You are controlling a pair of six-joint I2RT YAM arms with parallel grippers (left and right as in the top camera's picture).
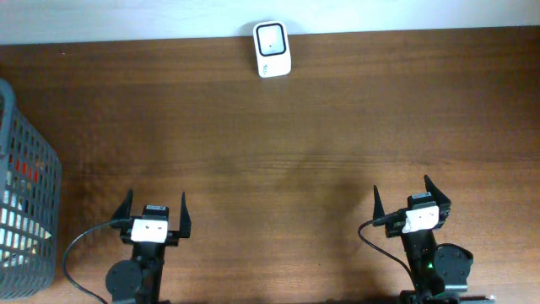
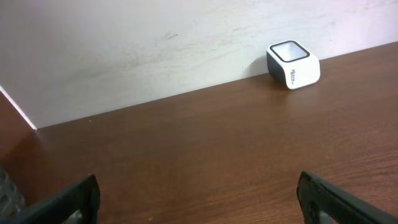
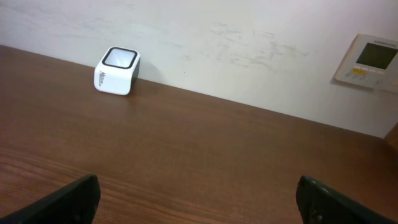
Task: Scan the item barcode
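Worktop, one: dark brown wood grain, running the full width of the overhead view and meeting a pale wall at its far edge.

Basket, one: grey mesh, at the far left edge of the worktop and partly cut off by the frame. Red and white contents show through the mesh. Their number and kind cannot be told, and no barcode can be made out.

Grippers, two: left gripper and right gripper, both at the near edge of the worktop and well apart from each other. Each has two black fingers spread wide with nothing between them. Only bare wood shows in the gap in both wrist views.

Scanner, one: a small white box with a dark-framed window on top, standing at the far edge of the worktop against the wall, well apart from both grippers and the basket.

Wall panel, one: beige with a small screen, seen only in the right wrist view.
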